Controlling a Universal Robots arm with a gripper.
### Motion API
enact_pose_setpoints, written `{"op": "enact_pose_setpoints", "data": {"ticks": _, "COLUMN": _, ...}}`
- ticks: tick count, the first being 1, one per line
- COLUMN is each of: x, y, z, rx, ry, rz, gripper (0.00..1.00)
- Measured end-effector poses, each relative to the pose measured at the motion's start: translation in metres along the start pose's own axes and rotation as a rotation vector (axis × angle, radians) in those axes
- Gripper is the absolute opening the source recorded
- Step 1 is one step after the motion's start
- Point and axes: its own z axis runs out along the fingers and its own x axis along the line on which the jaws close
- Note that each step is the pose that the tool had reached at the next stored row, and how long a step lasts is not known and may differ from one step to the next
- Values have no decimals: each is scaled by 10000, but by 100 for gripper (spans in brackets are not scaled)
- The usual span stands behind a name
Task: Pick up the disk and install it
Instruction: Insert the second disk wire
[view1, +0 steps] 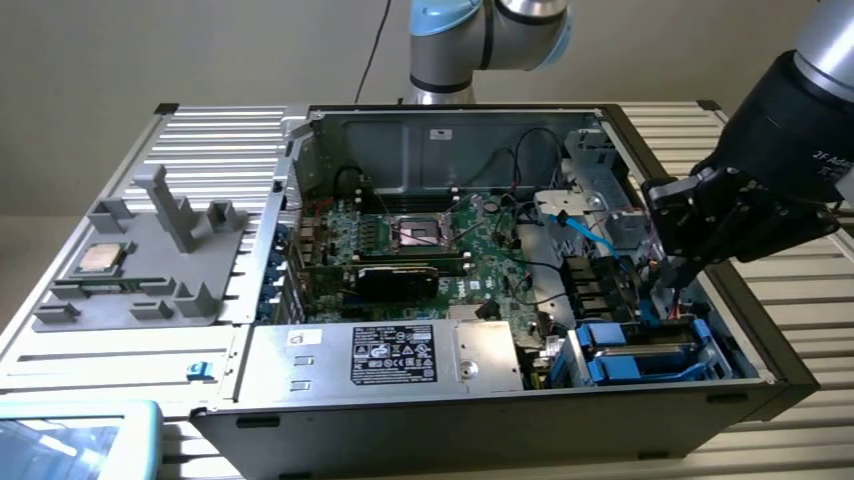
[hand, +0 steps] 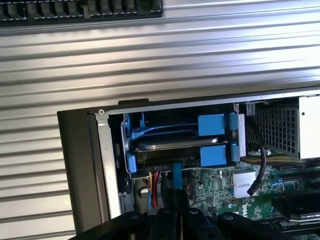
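Note:
The disk (hand: 175, 144) stands on edge in the drive bay at the corner of the open computer case, its silver edge showing between blue carrier rails (hand: 212, 125). In the exterior view the same blue carriers (view1: 641, 352) sit at the case's front corner on the exterior view's right. My gripper (view1: 663, 292) hangs just above and behind that bay. Its black fingers (hand: 167, 220) are shut, with the tips (hand: 177, 207) right at a small blue upright piece (hand: 176, 176) below the disk. I cannot tell whether they pinch that piece.
A silver power supply with a black label (view1: 400, 352) lies along the case's front. The motherboard (view1: 427, 235) fills the middle, and red and orange cables (hand: 152, 189) run beside the bay. A grey fixture with a small chip (view1: 100, 258) stands on the ribbed table (view1: 80, 345).

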Motion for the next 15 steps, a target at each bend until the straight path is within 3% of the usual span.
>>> {"op": "enact_pose_setpoints", "data": {"ticks": 2, "x": -7, "y": -49, "z": -17, "rx": -107, "ry": 13, "rz": 7, "gripper": 11}}
{"op": "enact_pose_setpoints", "data": {"ticks": 7, "x": -18, "y": -139, "z": -33, "rx": -466, "ry": 55, "rz": 26, "gripper": 11}}
{"op": "enact_pose_setpoints", "data": {"ticks": 15, "x": -18, "y": -141, "z": -32, "rx": -483, "ry": 51, "rz": 28, "gripper": 11}}
